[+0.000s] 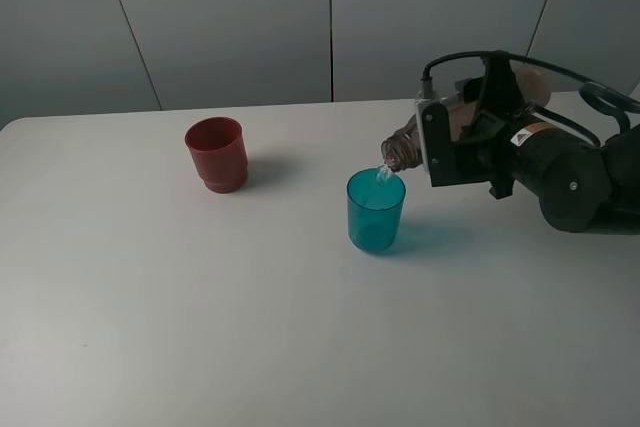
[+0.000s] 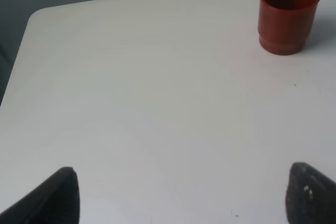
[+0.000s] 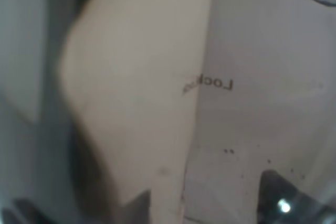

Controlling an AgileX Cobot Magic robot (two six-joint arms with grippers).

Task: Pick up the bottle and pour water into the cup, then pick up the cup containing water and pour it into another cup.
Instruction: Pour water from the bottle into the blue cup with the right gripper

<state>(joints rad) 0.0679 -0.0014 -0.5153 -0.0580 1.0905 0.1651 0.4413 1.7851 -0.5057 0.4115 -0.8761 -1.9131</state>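
Presently the right gripper (image 1: 447, 139) holds the bottle (image 1: 404, 148) clamped across its body, jaws closed on it, with the arm reaching in over the right edge of the table (image 1: 200, 297). The bottle is tipped well over, almost lying flat, its narrow neck pointing toward the table's left edge and slightly down. Its mouth hangs just above the rim of the cup (image 1: 376, 211), on the side of the rim nearer the right edge, without touching it. A thin stream of water (image 1: 384, 174) runs from the mouth into the cup. The cup stands upright on the table, right of the middle and closer to the edge along the grey wall than to the opposite one; how much water it holds cannot be told. The red cup (image 1: 216, 154) stands upright and untouched, left of the middle and nearer still to the wall edge, well apart from the cup. The right wrist view is filled by a blurred close surface of the bottle with the print "Lock" on it. The left gripper (image 2: 181, 199) hangs over bare tabletop with its fingers (image 2: 52, 200) spread wide and nothing between them, the red cup well ahead of it.
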